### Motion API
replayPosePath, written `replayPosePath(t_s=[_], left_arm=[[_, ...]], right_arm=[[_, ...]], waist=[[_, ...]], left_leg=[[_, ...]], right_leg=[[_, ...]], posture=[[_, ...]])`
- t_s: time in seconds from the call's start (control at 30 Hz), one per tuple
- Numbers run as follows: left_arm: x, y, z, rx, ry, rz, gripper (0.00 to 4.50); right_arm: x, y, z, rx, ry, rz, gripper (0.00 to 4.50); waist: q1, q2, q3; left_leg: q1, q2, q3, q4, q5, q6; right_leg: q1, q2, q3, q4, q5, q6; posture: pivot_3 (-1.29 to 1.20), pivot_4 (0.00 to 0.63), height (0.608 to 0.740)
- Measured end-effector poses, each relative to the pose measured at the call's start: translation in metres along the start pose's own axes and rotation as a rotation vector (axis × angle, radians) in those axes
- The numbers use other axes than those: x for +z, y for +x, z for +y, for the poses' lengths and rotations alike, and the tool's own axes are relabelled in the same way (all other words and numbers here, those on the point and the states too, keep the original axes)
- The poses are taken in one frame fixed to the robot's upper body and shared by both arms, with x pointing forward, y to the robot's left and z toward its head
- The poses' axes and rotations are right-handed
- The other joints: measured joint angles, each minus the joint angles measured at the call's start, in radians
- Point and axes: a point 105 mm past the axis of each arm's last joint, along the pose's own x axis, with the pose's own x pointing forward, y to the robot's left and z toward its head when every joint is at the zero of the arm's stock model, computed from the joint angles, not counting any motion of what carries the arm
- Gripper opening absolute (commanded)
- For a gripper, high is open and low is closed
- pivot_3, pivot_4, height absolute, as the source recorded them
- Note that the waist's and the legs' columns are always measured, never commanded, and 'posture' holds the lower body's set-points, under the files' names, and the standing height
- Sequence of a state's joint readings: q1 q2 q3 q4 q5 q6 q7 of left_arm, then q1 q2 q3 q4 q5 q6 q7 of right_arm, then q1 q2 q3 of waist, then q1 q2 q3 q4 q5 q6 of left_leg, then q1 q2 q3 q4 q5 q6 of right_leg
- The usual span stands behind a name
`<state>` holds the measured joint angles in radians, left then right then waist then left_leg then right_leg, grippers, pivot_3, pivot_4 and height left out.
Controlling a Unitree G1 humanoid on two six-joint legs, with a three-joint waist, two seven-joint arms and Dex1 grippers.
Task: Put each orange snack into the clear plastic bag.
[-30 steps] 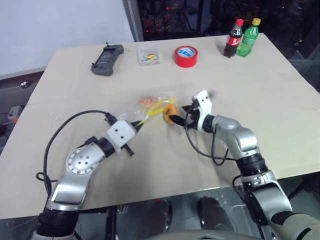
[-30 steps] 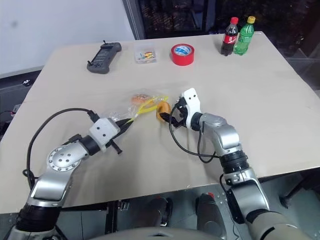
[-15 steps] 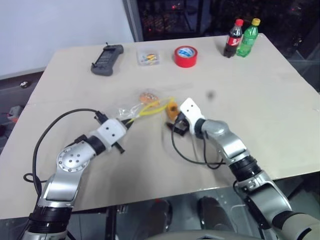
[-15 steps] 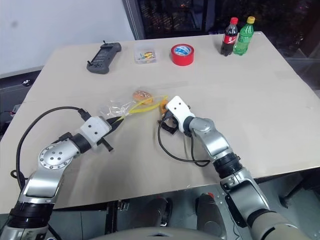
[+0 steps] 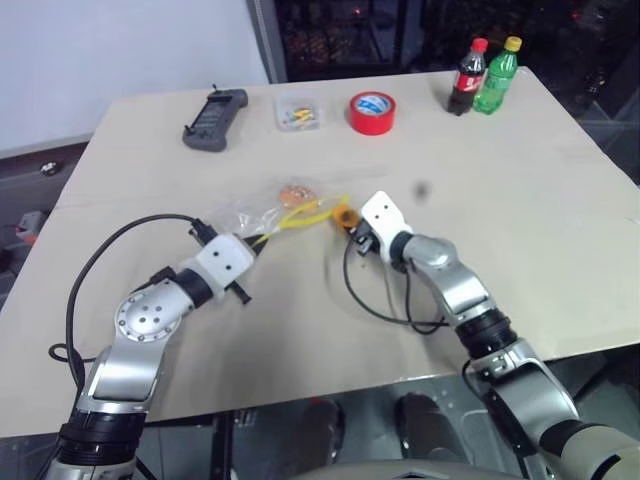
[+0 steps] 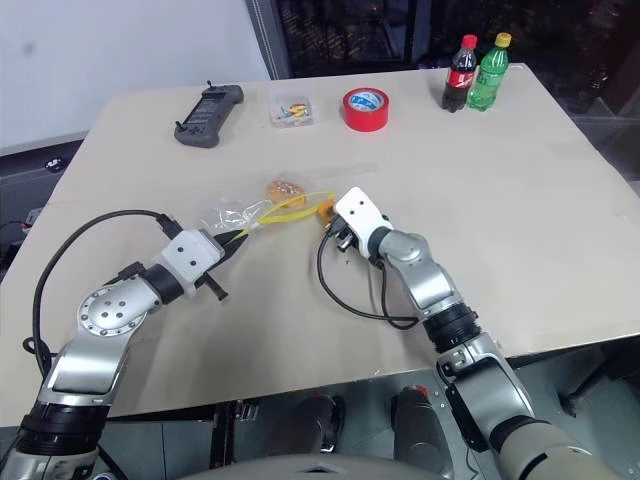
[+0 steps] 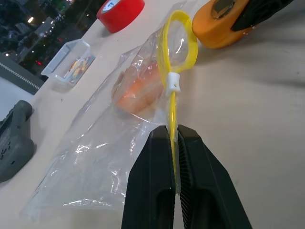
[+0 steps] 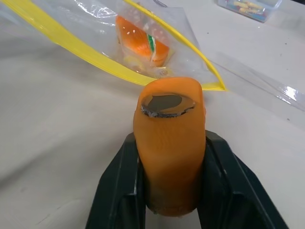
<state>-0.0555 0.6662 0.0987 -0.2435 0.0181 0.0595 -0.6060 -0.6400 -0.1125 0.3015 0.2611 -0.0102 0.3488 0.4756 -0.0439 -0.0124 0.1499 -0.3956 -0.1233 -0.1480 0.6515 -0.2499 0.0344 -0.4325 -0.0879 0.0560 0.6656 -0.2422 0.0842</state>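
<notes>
The clear plastic bag (image 5: 262, 214) lies on the table with its yellow zip strip (image 7: 172, 95) looped open. My left gripper (image 7: 172, 130) is shut on that strip. One orange snack (image 8: 141, 44) lies inside the bag. The other orange snack (image 8: 169, 143) is clamped between the black fingers (image 8: 119, 191) of my right gripper (image 5: 352, 222), just outside the bag's mouth and low over the table. In the left wrist view the held snack (image 7: 217, 28) sits right beside the yellow loop.
At the table's far side stand a red tape roll (image 5: 371, 112), a small clear box (image 5: 298, 113), a grey handheld controller (image 5: 213, 120) and two bottles (image 5: 468, 77). A black cable (image 5: 375, 305) hangs from my right wrist onto the table.
My right wrist has rolled and its fingers have closed on the orange snack by the bag's mouth. The left gripper still holds the zip strip in about the same place.
</notes>
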Motion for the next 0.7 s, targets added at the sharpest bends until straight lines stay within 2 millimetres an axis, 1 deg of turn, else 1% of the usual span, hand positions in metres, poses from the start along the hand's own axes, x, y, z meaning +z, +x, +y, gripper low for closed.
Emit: replayPosePath(t_s=[0.1,0.2,0.27,0.37,0.4,0.43,0.47,0.57,0.7], left_arm=[[0.000,0.000,-0.001,0.001,-0.006,-0.004,0.00],[0.002,0.000,-0.003,0.000,-0.010,-0.012,0.00],[0.003,-0.001,-0.006,-0.004,-0.013,-0.018,0.00],[0.002,-0.002,-0.008,-0.007,-0.025,-0.015,0.00],[0.004,-0.002,-0.010,-0.009,-0.027,-0.023,0.00],[0.005,-0.002,-0.010,-0.009,-0.025,-0.029,0.00],[0.008,-0.003,-0.010,-0.011,-0.025,-0.037,0.00],[0.011,-0.004,-0.014,-0.018,-0.030,-0.049,0.00],[0.009,-0.007,-0.019,-0.034,-0.033,-0.040,0.00]], right_arm=[[0.011,-0.008,0.001,0.047,0.064,-0.044,1.28],[0.035,-0.021,0.010,0.148,0.115,-0.126,1.28],[0.043,-0.024,0.012,0.170,0.135,-0.145,1.28],[0.042,-0.021,0.019,0.197,0.159,-0.132,1.28],[0.041,-0.016,0.027,0.221,0.167,-0.122,1.28],[0.040,-0.014,0.029,0.229,0.169,-0.116,1.28],[0.038,-0.007,0.034,0.244,0.178,-0.104,1.28],[0.035,0.004,0.039,0.257,0.193,-0.085,1.28],[0.033,0.009,0.039,0.259,0.204,-0.080,1.28]], waist=[[0.001,0.000,0.000],[0.000,0.000,0.000],[0.000,0.000,0.000],[0.001,0.000,0.000],[0.001,0.000,0.000],[0.000,0.000,0.000],[0.000,0.000,0.000],[0.001,0.000,0.000],[0.001,0.000,0.000]], left_leg=[[0.000,0.000,0.000,0.000,0.000,0.000],[0.000,0.000,0.000,0.000,0.000,0.000],[0.000,0.000,0.000,0.000,0.000,0.000],[0.000,0.000,0.000,0.000,0.000,0.000],[0.000,0.000,0.000,0.000,0.000,0.000],[0.000,0.000,0.000,0.000,0.000,0.000],[0.000,0.000,0.000,0.000,0.000,0.000],[0.000,0.000,0.000,0.000,0.000,0.000],[0.000,0.000,0.000,0.000,0.000,0.000]], right_leg=[[0.000,0.000,0.000,0.000,0.000,0.000],[0.000,0.000,0.000,-0.001,0.000,0.000],[0.000,0.000,0.000,-0.001,0.000,0.000],[0.000,0.000,0.000,0.000,0.000,0.000],[0.000,0.000,0.000,0.000,0.000,0.000],[0.000,0.000,0.000,-0.001,0.000,0.000],[0.000,0.000,0.000,-0.001,0.000,0.000],[0.000,0.000,0.000,-0.001,0.000,0.000],[0.000,0.000,0.000,-0.001,0.000,0.000]], posture=[[0.00,0.150,0.740],[0.00,0.150,0.740],[0.00,0.150,0.740],[0.00,0.150,0.740],[0.00,0.150,0.740],[0.00,0.150,0.740],[0.00,0.150,0.740],[0.00,0.150,0.740],[0.00,0.150,0.740]])
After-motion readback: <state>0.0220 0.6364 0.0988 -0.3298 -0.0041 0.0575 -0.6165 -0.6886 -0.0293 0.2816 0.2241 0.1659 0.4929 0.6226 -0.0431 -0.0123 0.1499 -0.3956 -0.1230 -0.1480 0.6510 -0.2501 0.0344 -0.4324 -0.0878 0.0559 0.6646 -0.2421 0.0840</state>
